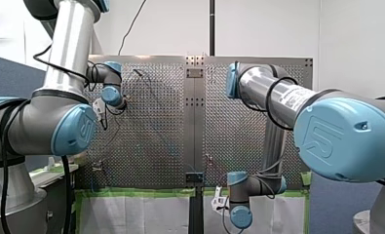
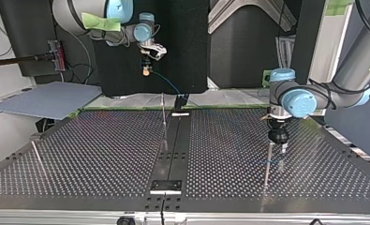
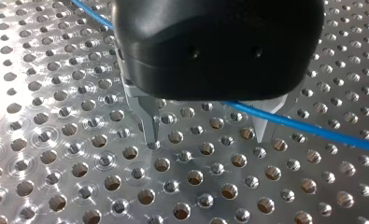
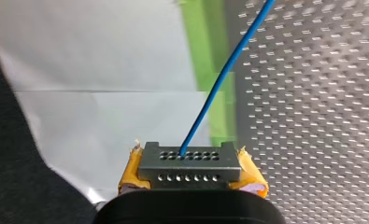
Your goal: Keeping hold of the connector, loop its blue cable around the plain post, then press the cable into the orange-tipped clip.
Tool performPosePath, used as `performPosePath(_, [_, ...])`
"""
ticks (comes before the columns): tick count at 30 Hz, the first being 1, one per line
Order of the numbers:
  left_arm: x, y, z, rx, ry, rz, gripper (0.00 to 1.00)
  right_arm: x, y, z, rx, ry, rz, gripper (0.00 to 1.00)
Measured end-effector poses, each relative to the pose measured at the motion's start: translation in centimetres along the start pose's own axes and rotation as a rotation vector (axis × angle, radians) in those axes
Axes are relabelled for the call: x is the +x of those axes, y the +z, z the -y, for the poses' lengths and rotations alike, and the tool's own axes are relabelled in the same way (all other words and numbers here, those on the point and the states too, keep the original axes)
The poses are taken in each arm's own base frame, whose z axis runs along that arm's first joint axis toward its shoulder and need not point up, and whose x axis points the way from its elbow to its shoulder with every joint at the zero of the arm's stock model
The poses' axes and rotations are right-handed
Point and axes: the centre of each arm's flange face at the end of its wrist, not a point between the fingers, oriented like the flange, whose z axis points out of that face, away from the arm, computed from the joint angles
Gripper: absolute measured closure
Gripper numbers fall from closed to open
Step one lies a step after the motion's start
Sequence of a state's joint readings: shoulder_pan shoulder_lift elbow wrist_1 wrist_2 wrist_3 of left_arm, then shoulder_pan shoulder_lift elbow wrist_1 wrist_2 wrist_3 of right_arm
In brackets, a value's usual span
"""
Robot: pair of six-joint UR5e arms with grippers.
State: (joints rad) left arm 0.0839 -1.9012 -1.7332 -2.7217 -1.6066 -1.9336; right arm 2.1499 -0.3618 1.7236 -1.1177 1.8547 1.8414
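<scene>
A grey connector (image 4: 189, 161) with rows of small holes sits between the yellow pads (image 4: 131, 171) of my right gripper (image 4: 190, 173), which is shut on it. The blue cable (image 4: 229, 70) leaves the connector's face and runs out over the perforated table. In the top view my right gripper (image 2: 146, 69) hangs above the table's far edge. My left gripper (image 3: 205, 137) stands open just over the table, with the blue cable (image 3: 313, 131) crossing between its metal fingers (image 3: 149, 123). It hovers beside a thin plain post (image 2: 267, 165). I see no orange-tipped clip.
A second thin post (image 2: 164, 110) stands near the dark centre strip (image 2: 173, 150), and a third leaning post (image 2: 36, 153) is at the top view's left. Green tape (image 4: 203, 56) and white sheeting border the table edge under my right gripper.
</scene>
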Motion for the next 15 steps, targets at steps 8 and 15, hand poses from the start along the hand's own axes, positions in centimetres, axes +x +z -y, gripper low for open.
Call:
performPosePath(8, [0.1,-0.1,0.0,-0.004,0.0,-0.009,0.0,3.1,-1.1,0.6,0.018,0.017,-0.067,1.0])
performPosePath(15, [0.2,-0.3,-0.2,-0.022,-0.004,-0.024,0.0,5.8,-2.3,0.8,0.023,0.023,-0.115,1.0])
